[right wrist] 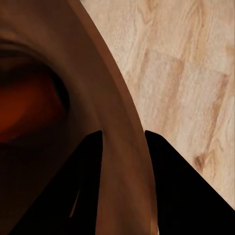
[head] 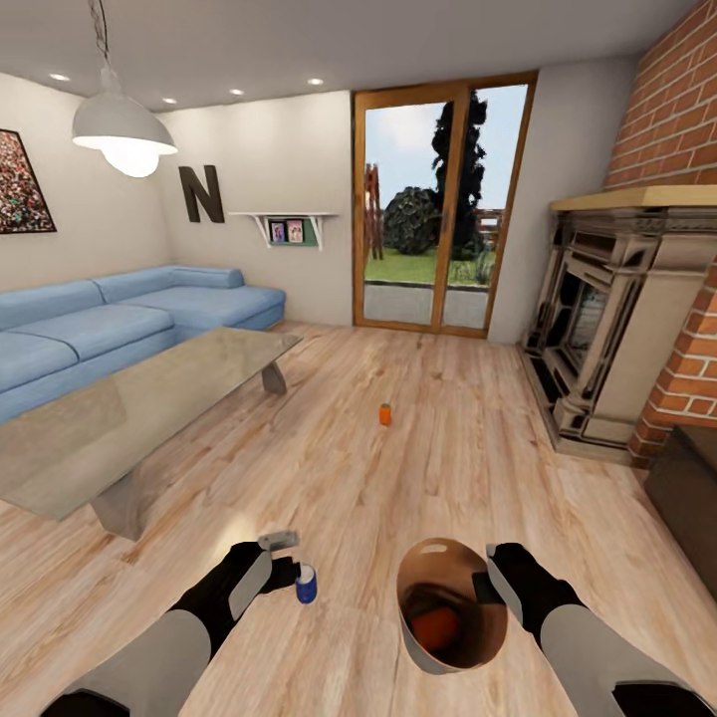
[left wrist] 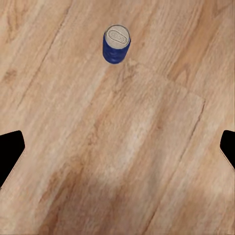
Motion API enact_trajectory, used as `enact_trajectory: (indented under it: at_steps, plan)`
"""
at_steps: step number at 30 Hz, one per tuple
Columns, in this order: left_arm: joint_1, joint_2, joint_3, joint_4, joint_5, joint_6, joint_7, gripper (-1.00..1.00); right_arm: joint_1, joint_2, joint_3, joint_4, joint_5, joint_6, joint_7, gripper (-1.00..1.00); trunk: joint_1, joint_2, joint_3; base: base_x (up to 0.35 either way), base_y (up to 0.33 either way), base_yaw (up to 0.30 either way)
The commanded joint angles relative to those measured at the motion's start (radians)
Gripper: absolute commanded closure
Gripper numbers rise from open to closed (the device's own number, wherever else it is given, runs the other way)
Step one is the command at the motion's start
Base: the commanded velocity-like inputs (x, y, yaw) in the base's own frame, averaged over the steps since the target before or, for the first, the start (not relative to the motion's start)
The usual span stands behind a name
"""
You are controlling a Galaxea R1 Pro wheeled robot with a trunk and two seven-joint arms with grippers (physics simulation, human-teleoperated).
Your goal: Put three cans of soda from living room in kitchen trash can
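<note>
I am in the living room. The blue can of soda (head: pixel 306 586) stands upright on the plank floor, just beyond my open left gripper (head: pixel 282 560). In the left wrist view this can (left wrist: pixel 116 44) is ahead of the wide-apart fingertips (left wrist: pixel 11 151), untouched. My right gripper (head: pixel 493 580) is shut on the rim of the tash can (head: pixel 410 629), held off the floor and tilted toward me. Its wall (right wrist: pixel 98 88) runs between the two fingers. A reddish can (head: pixel 435 627) lies inside it. The orange can (head: pixel 385 414) stands farther off on the floor.
A glass-topped low table (head: pixel 129 398) and a blue sofa (head: pixel 100 329) take up the left side. The brick fireplace (head: pixel 607 329) and a dark piece of furniture (head: pixel 687 498) line the right. Wood-framed glass doors (head: pixel 438 209) are at the far end.
</note>
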Motion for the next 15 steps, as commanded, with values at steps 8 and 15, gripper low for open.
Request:
enact_trajectory:
  at_steps: [8,15]
  plan:
    - [0.000,-0.002,-0.001,0.000,-0.001,-0.002,0.000,-1.00,-0.001,0.000,-0.002,-0.001,-0.009,-0.001,0.005,1.00,0.000,0.000,0.000,0.341,0.009,0.000]
    - [0.000,-0.002,-0.001,0.000,-0.001,-0.002,0.000,-1.00,-0.001,0.001,-0.002,-0.001,-0.009,-0.001,0.005,1.00,0.000,0.000,0.000,0.343,0.001,0.000]
